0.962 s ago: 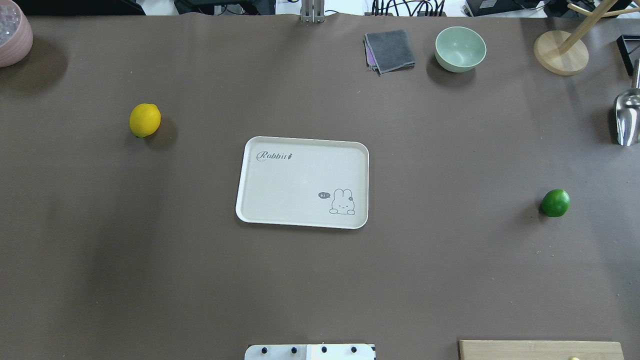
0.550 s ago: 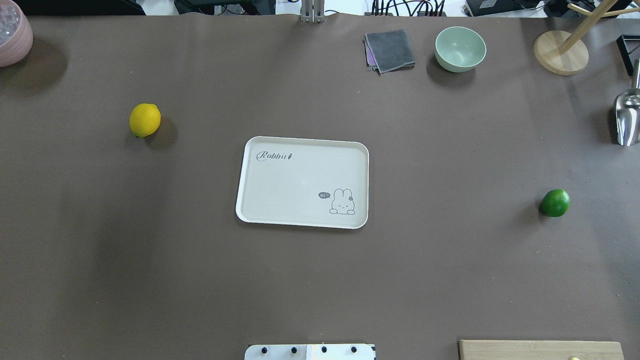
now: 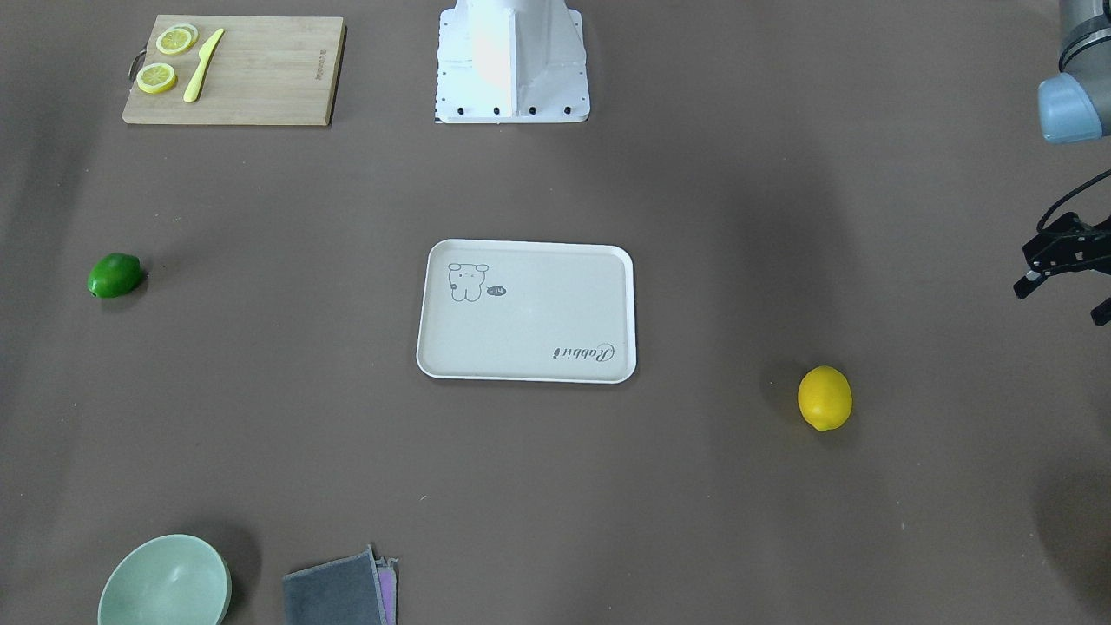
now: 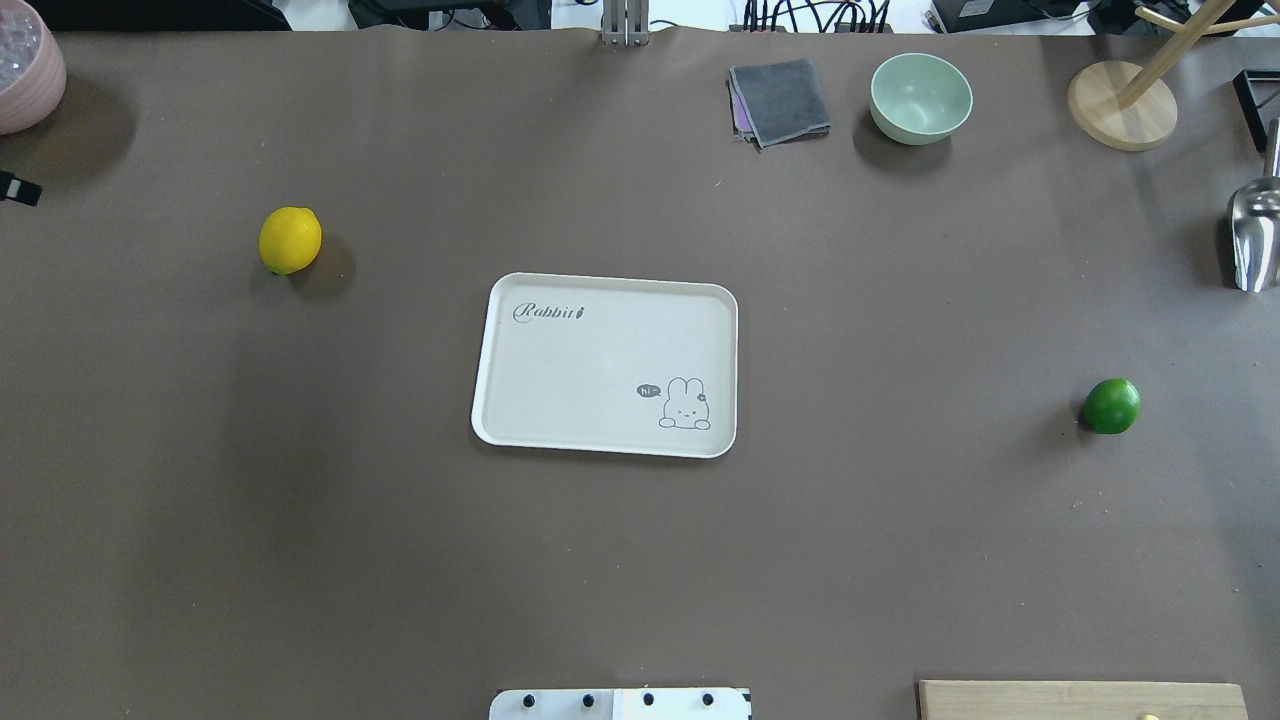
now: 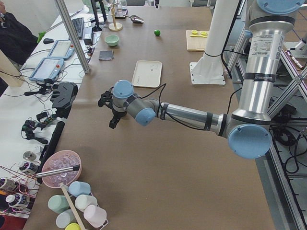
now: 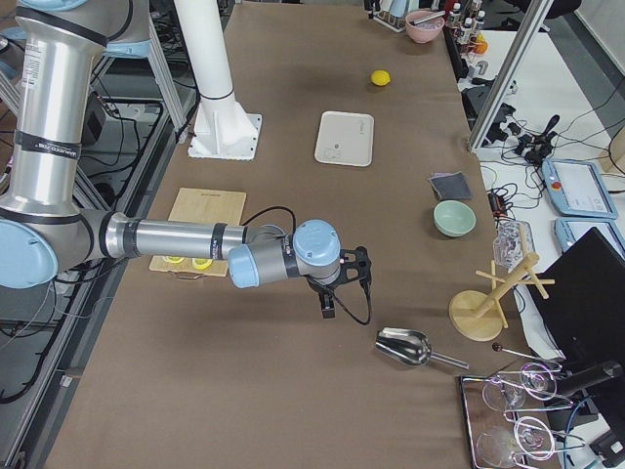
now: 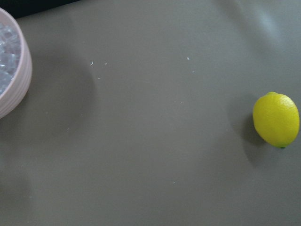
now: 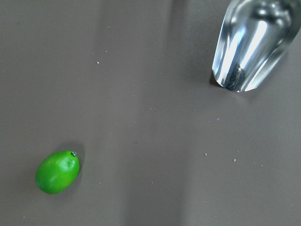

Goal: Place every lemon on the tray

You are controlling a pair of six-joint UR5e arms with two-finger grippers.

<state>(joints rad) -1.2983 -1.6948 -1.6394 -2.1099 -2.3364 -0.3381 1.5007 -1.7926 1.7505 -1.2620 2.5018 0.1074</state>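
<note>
overhead exterior: the tray sits bare at mid-table. the yellow lemon lies toward the table's left end and the green lemon toward its right end, each well apart from the tray.

exterior front-facing: the left gripper hangs at the left end, fingers spread and empty. the yellow lemon lies tray-ward of it and nearer the far edge, so the left arm looks the nearer one.

exterior right: the right gripper hovers near the right end beside the metal scoop — spread or pressed together, i cannot tell.

left wrist-mounted: the yellow lemon sits far to the right, long axis near upright.

right wrist-mounted: the green lemon sits low-left, its axis slanted.
</note>
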